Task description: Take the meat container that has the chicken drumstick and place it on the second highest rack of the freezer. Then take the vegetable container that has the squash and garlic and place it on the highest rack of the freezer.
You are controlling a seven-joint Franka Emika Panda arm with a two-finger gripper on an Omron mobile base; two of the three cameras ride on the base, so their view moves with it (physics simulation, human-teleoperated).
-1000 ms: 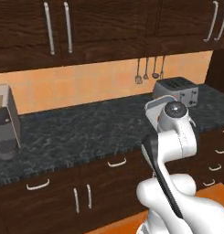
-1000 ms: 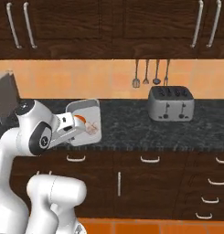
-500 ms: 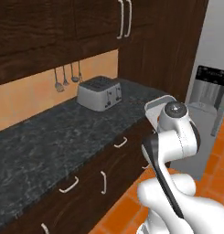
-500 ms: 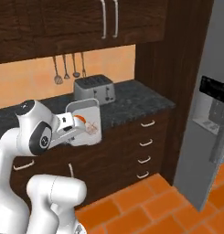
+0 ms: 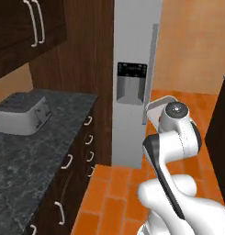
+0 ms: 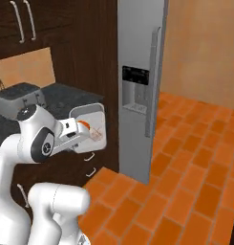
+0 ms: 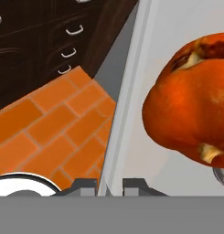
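Jaws (image 7: 109,186): clamped on the vegetable container's (image 6: 90,128) rim.
Container: held up, tilted, squash (image 6: 83,126) inside, left of the freezer (image 6: 140,86).
Freezer: ahead and right, doors closed; highest rack hidden.

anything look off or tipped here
Yes: the vegetable container in the hand is tipped steeply, nearly on edge, with the squash and garlic against its floor. The freezer looks closed.

base views share freezer (image 5: 134,82), hand view close
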